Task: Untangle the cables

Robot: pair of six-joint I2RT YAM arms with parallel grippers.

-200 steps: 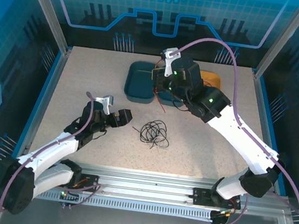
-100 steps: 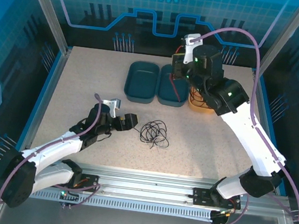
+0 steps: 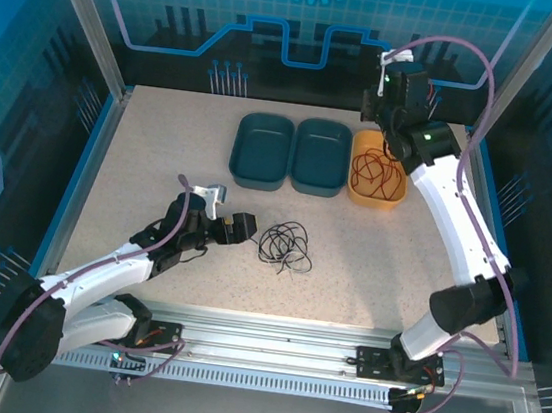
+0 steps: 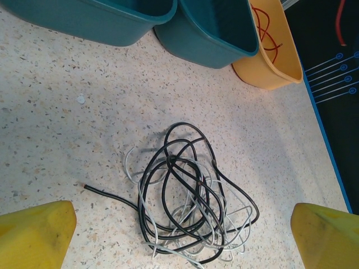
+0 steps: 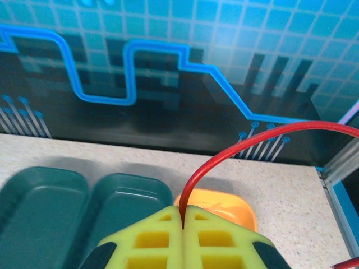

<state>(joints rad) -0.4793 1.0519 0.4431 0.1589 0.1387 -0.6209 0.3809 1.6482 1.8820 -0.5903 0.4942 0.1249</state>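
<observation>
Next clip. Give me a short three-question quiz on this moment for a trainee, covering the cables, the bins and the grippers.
1. True or false: the right gripper has its jaws shut on the red cable.
2. Which two lie tangled together on the table in front of the left gripper?
A. black cable and white cable
B. red and black
C. red and white
3. What colour is the bin that holds the red cable's coils?

Key: 1 true; 2 A; 3 orange.
</observation>
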